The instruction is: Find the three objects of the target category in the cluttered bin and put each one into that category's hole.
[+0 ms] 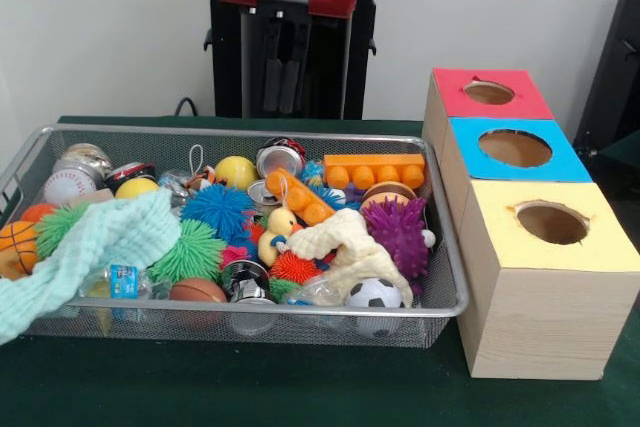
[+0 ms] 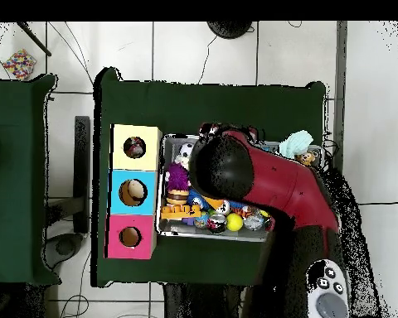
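Note:
The wire mesh bin (image 1: 448, 277) is full of toys; in the overhead view only its left wall (image 2: 162, 186) and bottom strip show past the arm. A mint green knitted cloth (image 1: 100, 242) hangs over the bin's left end and also shows in the overhead view (image 2: 295, 142). A cream cloth (image 1: 352, 249) lies among the balls near the right end. No white dotted cloth shows in the bin. The yellow-topped box (image 1: 600, 247) stands nearest, with its round hole (image 1: 551, 222); from overhead this hole (image 2: 134, 147) holds something mottled. The red arm (image 2: 273, 186) hangs over the bin and hides the gripper only in the overhead view.
The blue-topped box (image 1: 570, 162) and the red-topped box (image 1: 455, 82) stand behind the yellow one. Spiky balls, an orange brick (image 1: 375, 169), a soccer ball (image 1: 373, 294) and cans fill the bin. A small dotted white thing (image 2: 18, 62) lies on the floor.

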Available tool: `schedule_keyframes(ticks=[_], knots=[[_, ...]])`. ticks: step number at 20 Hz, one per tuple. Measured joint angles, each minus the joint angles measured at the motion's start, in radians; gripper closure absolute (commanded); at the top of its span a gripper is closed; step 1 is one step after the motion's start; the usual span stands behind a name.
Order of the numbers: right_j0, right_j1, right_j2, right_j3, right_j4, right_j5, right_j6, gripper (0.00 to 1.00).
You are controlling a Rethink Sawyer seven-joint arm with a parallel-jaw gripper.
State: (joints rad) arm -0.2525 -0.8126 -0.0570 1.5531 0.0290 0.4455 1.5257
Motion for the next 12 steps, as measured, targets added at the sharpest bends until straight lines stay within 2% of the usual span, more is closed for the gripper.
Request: schedule_keyframes(ticks=[12], knots=[[-0.065,-0.003,0.124,0.007,-0.150,0.020,0.000,1.00]])
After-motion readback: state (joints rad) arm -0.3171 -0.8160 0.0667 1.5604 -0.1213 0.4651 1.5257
